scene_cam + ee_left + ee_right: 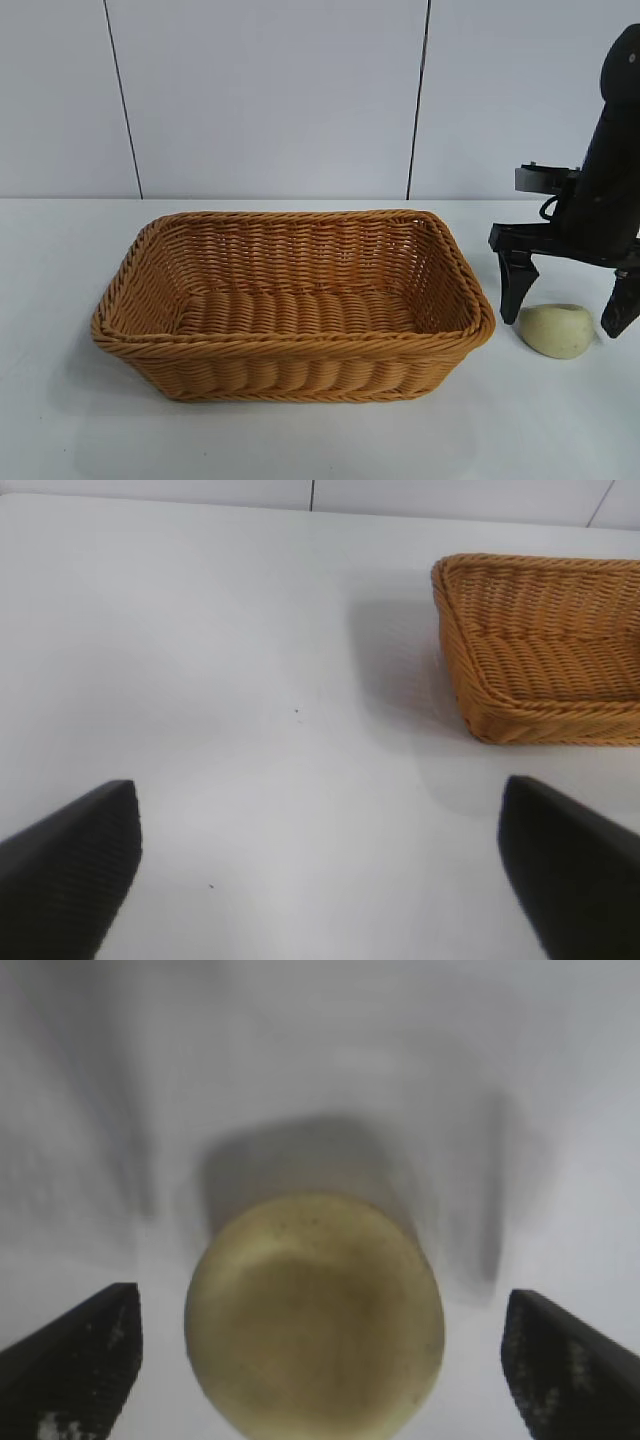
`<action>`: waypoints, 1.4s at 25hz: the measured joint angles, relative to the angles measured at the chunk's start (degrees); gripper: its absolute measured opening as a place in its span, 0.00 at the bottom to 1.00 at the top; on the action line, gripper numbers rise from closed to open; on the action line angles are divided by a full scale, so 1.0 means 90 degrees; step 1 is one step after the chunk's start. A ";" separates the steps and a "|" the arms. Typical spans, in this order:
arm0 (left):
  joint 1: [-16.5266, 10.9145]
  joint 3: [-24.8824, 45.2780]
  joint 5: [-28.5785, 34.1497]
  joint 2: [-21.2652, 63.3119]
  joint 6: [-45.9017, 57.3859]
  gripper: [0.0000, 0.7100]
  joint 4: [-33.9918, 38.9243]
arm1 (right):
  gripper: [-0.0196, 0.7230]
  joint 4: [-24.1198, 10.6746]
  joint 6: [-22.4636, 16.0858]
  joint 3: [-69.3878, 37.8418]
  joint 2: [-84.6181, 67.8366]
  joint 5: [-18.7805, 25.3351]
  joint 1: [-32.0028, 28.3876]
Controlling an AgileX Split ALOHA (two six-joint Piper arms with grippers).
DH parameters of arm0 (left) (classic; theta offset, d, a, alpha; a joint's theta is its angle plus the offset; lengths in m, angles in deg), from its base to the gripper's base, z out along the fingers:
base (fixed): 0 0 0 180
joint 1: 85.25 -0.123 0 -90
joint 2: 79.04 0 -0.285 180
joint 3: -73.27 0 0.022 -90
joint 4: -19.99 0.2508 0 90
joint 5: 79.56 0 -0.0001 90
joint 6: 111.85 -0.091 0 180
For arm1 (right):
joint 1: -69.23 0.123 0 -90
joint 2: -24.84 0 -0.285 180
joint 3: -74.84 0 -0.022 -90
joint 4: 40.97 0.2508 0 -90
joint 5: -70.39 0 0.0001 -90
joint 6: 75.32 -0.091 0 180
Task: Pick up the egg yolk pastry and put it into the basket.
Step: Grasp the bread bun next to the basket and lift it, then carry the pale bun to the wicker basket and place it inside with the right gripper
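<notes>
The egg yolk pastry, a small pale yellow dome, lies on the white table to the right of the basket. My right gripper hangs open right over it, one finger on each side, neither touching. In the right wrist view the pastry sits centred between the two dark fingertips, with gaps on both sides. The orange-brown wicker basket is empty. My left gripper is open over bare table, with a corner of the basket ahead of it; that arm does not show in the exterior view.
A white table carries everything, with a pale panelled wall behind. The basket's right rim stands a short way from the pastry.
</notes>
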 joint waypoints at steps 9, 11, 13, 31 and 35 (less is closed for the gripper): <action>0.0000 0.0000 0.0000 0.0000 0.0000 0.98 0.0000 | 0.26 -0.0007 -0.0040 0.0000 0.0009 0.0094 0.0000; 0.0000 0.0000 0.0000 0.0000 0.0000 0.98 0.0000 | 0.19 -0.0007 -0.0040 0.0007 0.0009 0.0219 0.0000; 0.0000 0.0000 0.0000 0.0000 0.0000 0.98 0.0000 | 0.17 -0.0007 -0.0012 0.0048 -0.0014 0.0383 0.0000; 0.0000 0.0000 -0.0013 0.0000 0.0000 0.98 -0.0005 | 0.16 -0.0030 0.0175 0.2254 -0.0833 0.2396 0.0246; 0.0000 0.0000 -0.0013 0.0000 0.0000 0.98 -0.0005 | 0.16 -0.0008 0.0175 0.2413 -0.0833 0.2396 0.0853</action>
